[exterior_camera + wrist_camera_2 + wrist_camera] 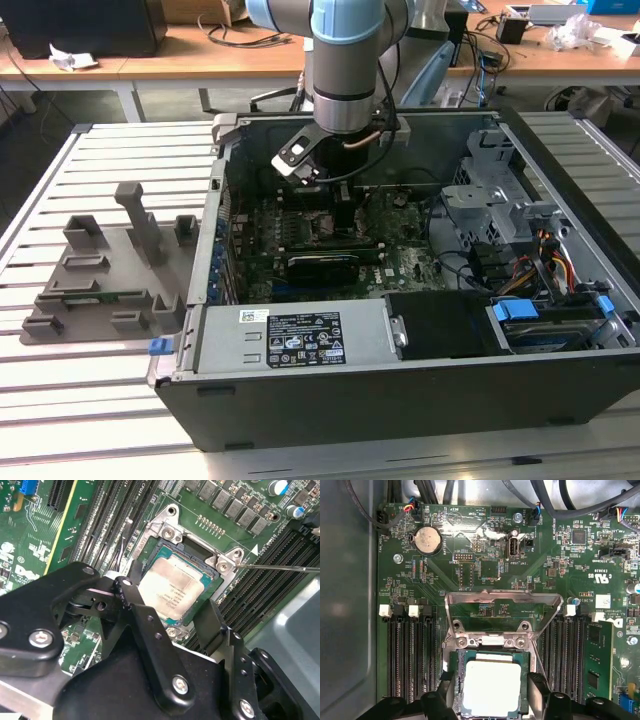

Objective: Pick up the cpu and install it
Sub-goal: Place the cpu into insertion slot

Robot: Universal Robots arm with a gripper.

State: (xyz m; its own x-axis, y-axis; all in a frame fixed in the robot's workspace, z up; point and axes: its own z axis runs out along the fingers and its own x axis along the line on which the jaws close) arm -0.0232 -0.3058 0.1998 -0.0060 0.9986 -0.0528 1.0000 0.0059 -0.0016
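The cpu [491, 686] is a flat square chip with a silvery top and a green rim. It lies low in the open motherboard socket [167, 530], level with the socket's metal frame. My gripper [492, 697] reaches down into the computer case [300, 400] from the arm in the exterior view. Its two black fingers [126, 592] flank the cpu [172, 587] on opposite edges without touching the rim. The socket's metal load plate [502, 599] stands flipped up behind the chip.
Black memory slots [412, 655] run along both sides of the socket. Cables cross the board's far edge [545, 500]. A grey plastic fixture [110, 270] with upright posts stands on the slatted table at the exterior view's left. Drive bays [490, 200] fill the case's right.
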